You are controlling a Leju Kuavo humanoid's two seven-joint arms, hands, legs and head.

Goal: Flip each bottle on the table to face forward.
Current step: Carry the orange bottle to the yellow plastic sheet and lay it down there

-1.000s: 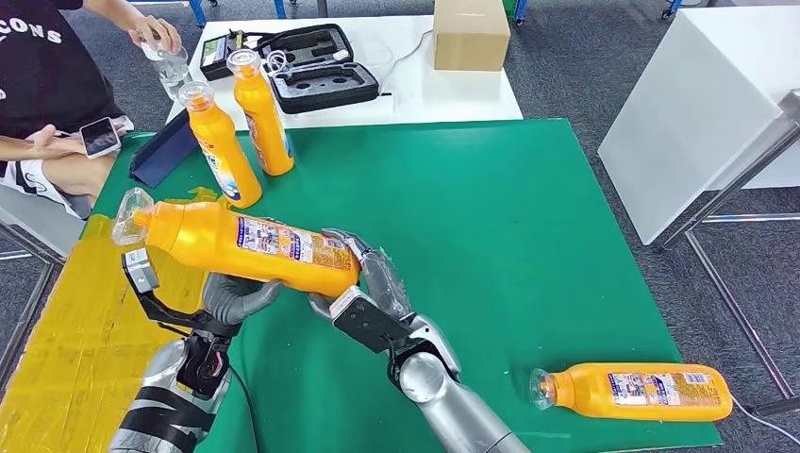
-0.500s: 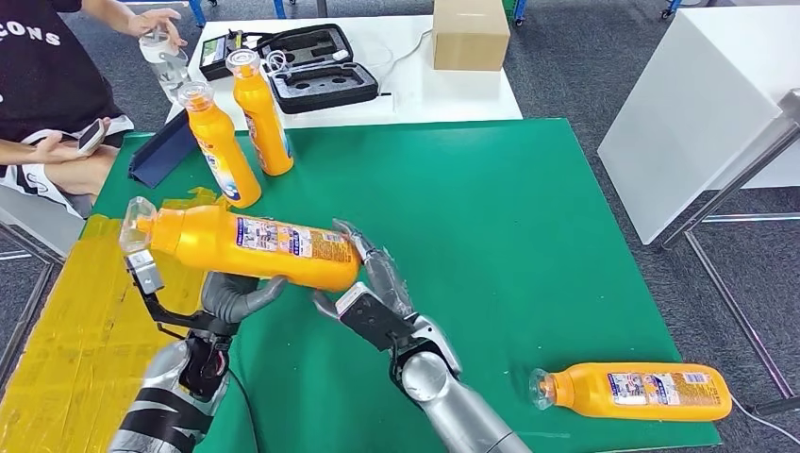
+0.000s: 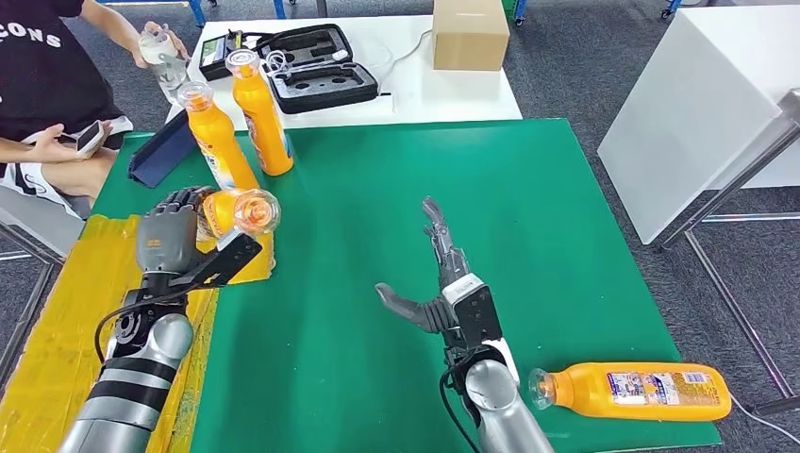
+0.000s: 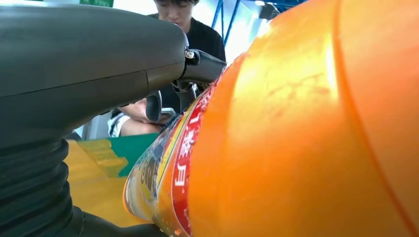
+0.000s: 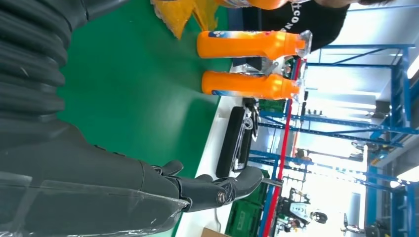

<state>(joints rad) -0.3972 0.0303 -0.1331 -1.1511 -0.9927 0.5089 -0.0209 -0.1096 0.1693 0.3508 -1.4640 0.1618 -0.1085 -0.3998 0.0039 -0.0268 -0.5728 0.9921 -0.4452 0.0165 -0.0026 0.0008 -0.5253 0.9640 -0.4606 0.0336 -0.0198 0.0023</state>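
Note:
My left hand grips an orange bottle at the left of the green table, over the yellow tape; its clear cap points up toward the camera. The left wrist view has that bottle close up against the hand. My right hand hangs over the table's middle, holding nothing, fingers spread. Two orange bottles stand upright at the back left, and appear in the right wrist view. Another orange bottle lies on its side at the front right, label up.
A person sits at the back left holding a clear bottle. Behind the green table, a white table carries a black foam case and a cardboard box. A dark blue object lies by the upright bottles. A white block stands to the right.
The right hand let go of the bottle's base and moved right, opening. The left hand alone swung the bottle from lying across to cap-up at the left.

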